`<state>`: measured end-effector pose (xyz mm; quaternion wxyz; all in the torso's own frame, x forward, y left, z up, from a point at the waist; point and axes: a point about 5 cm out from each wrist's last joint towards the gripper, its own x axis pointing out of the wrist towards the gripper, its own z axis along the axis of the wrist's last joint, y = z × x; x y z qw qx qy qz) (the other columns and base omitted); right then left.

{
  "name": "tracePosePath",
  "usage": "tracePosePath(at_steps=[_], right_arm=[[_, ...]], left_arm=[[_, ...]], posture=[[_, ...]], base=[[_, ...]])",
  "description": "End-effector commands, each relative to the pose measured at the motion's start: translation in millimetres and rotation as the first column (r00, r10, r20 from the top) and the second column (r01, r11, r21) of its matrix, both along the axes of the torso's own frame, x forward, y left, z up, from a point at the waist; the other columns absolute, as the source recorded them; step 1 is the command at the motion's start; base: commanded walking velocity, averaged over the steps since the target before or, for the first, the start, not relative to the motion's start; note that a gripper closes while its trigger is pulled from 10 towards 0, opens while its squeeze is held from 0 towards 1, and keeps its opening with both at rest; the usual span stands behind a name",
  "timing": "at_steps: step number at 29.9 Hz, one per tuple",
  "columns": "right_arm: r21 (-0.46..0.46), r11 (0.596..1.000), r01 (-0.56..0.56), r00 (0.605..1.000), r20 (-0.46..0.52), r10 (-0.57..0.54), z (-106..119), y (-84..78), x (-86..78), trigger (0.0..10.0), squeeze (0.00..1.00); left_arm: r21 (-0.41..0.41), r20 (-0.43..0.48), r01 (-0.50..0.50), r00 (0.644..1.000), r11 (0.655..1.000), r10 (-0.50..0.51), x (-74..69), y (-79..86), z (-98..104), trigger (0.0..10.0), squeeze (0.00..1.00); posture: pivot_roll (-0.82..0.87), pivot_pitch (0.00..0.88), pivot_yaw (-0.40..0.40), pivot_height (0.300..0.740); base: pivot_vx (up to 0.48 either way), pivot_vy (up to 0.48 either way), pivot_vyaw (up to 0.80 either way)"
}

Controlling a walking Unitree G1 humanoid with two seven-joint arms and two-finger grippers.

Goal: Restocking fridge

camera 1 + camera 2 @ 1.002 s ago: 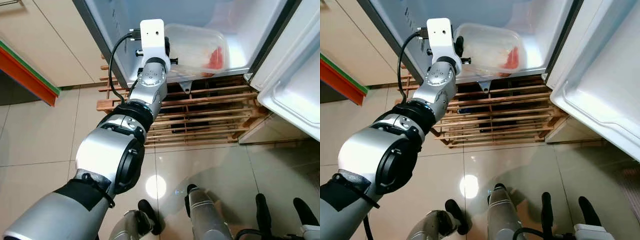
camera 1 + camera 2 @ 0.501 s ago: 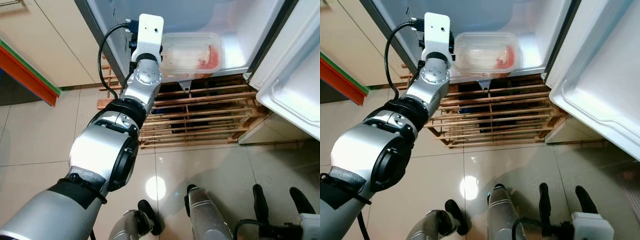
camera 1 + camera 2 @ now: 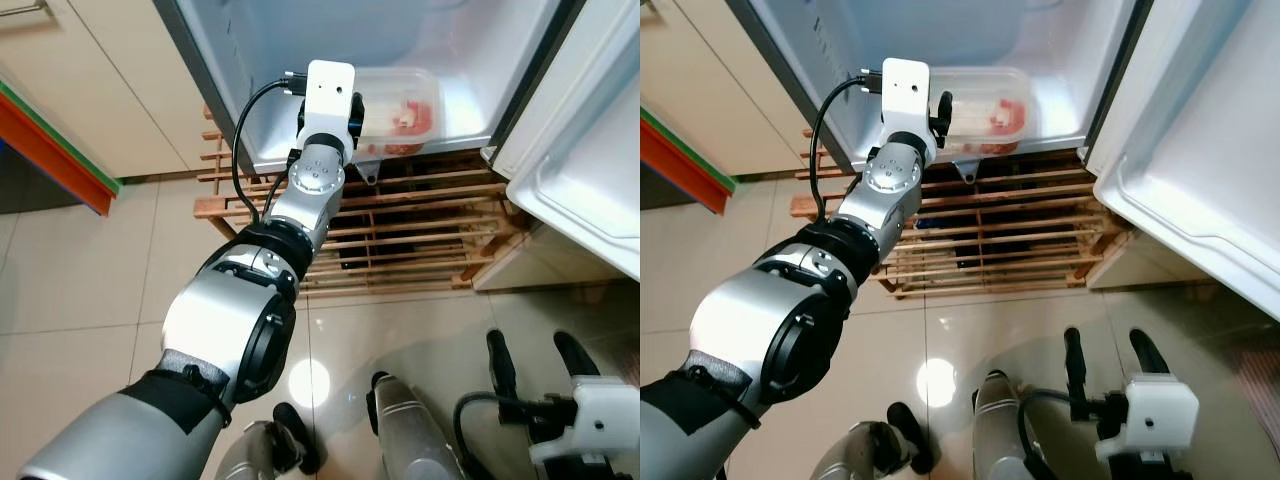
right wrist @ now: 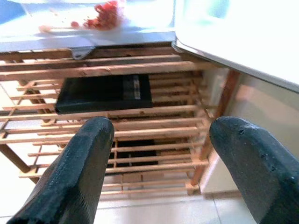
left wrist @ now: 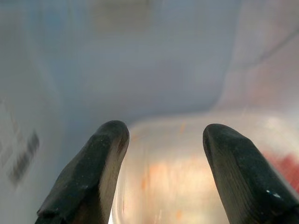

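Placing the clear container in the fridge, our left gripper gapes empty; next we withdraw.

Left arm stretched forward, left claw parted; right claw spread, held low.
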<state>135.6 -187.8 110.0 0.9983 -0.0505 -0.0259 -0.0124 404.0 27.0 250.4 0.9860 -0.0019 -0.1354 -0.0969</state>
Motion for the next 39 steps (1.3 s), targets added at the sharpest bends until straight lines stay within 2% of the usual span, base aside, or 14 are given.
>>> tracePosePath(at_steps=[1,5,8,9,10,11,12,16,18,20,22,26,32,39], right_arm=[[0.015,1.000,0.008,0.999,-0.032,-0.008,-5.4,-1.7,-1.5,10.0,0.00],[0.020,1.000,-0.016,1.000,0.006,0.016,-6.8,-3.1,21.1,10.0,0.00],[0.022,0.999,-0.026,0.999,0.021,0.025,-7.9,-3.4,30.9,10.0,0.00],[0.027,0.999,-0.025,0.998,0.059,0.023,-4.7,-2.2,41.6,10.0,0.00],[0.027,0.999,-0.025,0.998,0.059,0.023,-4.7,-2.2,41.6,10.0,0.00],[0.049,0.999,-0.019,0.996,0.090,0.015,-0.6,-0.8,53.2,10.0,0.00],[0.063,0.998,-0.010,0.995,0.104,0.003,1.7,-0.5,58.0,10.0,0.00],[0.098,0.995,0.017,0.992,0.119,-0.028,3.6,-0.2,70.7,10.0,0.00],[0.108,0.994,0.000,0.990,0.138,-0.015,5.0,2.5,87.5,10.0,0.00],[0.104,0.995,-0.006,0.987,0.160,-0.011,9.0,1.2,102.7,10.0,0.00],[0.099,0.995,-0.014,0.984,0.177,-0.003,12.8,0.2,113.1,10.0,0.00],[0.101,0.995,-0.026,0.982,0.188,0.006,14.6,4.2,127.0,10.0,0.00],[0.111,0.992,-0.058,0.983,0.182,0.037,8.4,18.7,134.0,10.0,0.00],[0.106,0.992,-0.070,0.983,0.174,0.051,3.1,20.5,132.6,10.0,0.00]], left_arm=[[-0.016,0.023,0.041,0.999,0.999,-0.041,-1.4,-1.2,1.9,10.0,0.00],[-0.048,0.097,0.193,0.977,0.980,-0.188,-8.1,0.1,3.2,10.0,0.00],[-0.048,0.111,0.209,0.973,0.977,-0.203,-14.4,5.7,-6.7,10.0,0.00],[-0.052,0.071,0.228,0.972,0.972,-0.224,-31.5,10.4,-35.5,10.0,0.00],[-0.052,0.071,0.228,0.972,0.972,-0.224,-31.5,10.4,-35.5,10.0,0.00],[-0.051,-0.004,0.227,0.974,0.973,-0.228,-47.5,19.9,-65.5,10.0,0.00],[-0.066,-0.044,0.207,0.977,0.976,-0.210,-53.4,28.7,-79.9,10.0,0.00],[-0.094,-0.119,0.185,0.973,0.978,-0.195,-63.9,49.6,-106.5,10.0,0.00],[-0.064,-0.141,0.201,0.968,0.977,-0.208,-73.3,66.2,-122.1,10.0,0.00],[0.009,-0.170,0.236,0.958,0.972,-0.231,-82.0,74.4,-136.5,10.0,0.00],[0.020,-0.212,0.214,0.956,0.977,-0.205,-86.7,80.7,-145.3,10.0,0.00],[0.087,-0.190,0.187,0.967,0.979,-0.168,-82.8,73.5,-135.5,10.0,0.00],[0.034,-0.151,0.210,0.968,0.977,-0.202,-78.6,62.0,-120.1,10.0,0.00],[0.078,-0.143,0.277,0.954,0.958,-0.264,-84.2,47.0,-118.2,10.0,0.00]], posture=[[-0.41,0.153,0.102,0.740],[-0.35,0.102,0.101,0.740],[-0.32,0.083,0.104,0.740],[-0.30,0.068,0.105,0.740],[-0.30,0.068,0.105,0.740],[-0.27,0.054,0.104,0.740],[-0.27,0.052,0.103,0.740],[-0.24,0.038,0.097,0.740],[-0.20,0.013,0.091,0.740],[-0.19,0.000,0.089,0.740],[-0.18,0.000,0.085,0.740],[-0.15,0.000,0.073,0.740],[-0.15,0.000,0.067,0.740],[-0.16,0.000,0.065,0.740]], base=[[0.000,0.000,0.00],[0.000,0.000,0.00],[0.000,0.000,0.00],[0.000,0.000,0.00],[0.000,0.000,0.00],[0.000,0.000,0.00],[0.000,0.000,0.00],[0.000,0.000,0.00],[0.000,0.000,0.00],[0.000,0.000,0.00],[0.000,0.000,0.00],[0.000,0.000,0.00],[0.133,0.089,0.00],[0.435,0.037,0.00]])
